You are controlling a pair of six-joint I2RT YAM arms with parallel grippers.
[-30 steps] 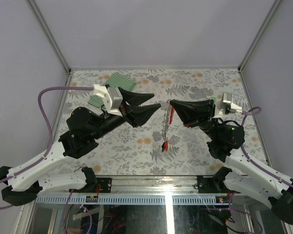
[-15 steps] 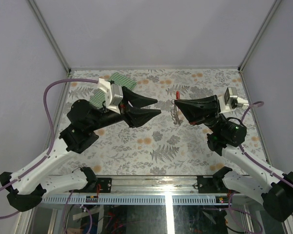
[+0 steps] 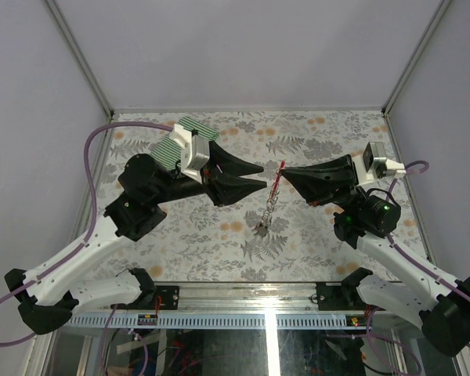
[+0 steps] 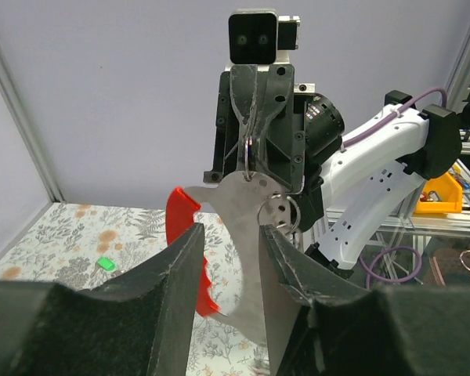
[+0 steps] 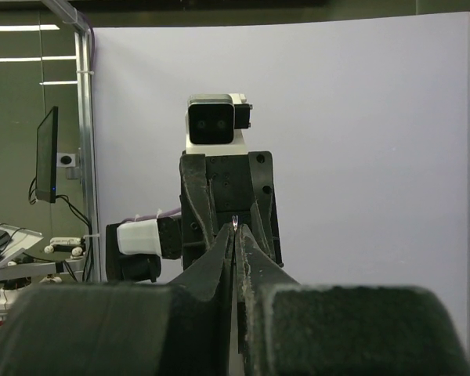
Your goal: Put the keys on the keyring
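The right arm's black two-finger pincer is pinching tight shut on the top of the keyring, a thin red curved loop joined to a silvery chain. It is holding the ring up above the middle of the flower-patterned counter. I reckon it is being held high so that the chain is dangling free, its lower end reaching down toward the counter. That is also giving the other arm a clear approach from the side.

The left arm's black pincer is pointing straight at it, nose to nose with the right one, its fingers standing narrowly apart. In its own wrist view a flat silvery piece of the keyring is hanging right in the gap between those fingers, with the red loop curving off to one side. I cannot tell whether the pads are touching the metal; to me it looks like a grip being lined up rather than made.

Neither arm is carrying a key. What I take for one of them, a small key with a bright green tag, is lying on the counter well apart from the ring. A green-and-white striped cloth is lying at the far left, partly hidden by the left arm. Nothing but the ring itself is standing between the two pincers.
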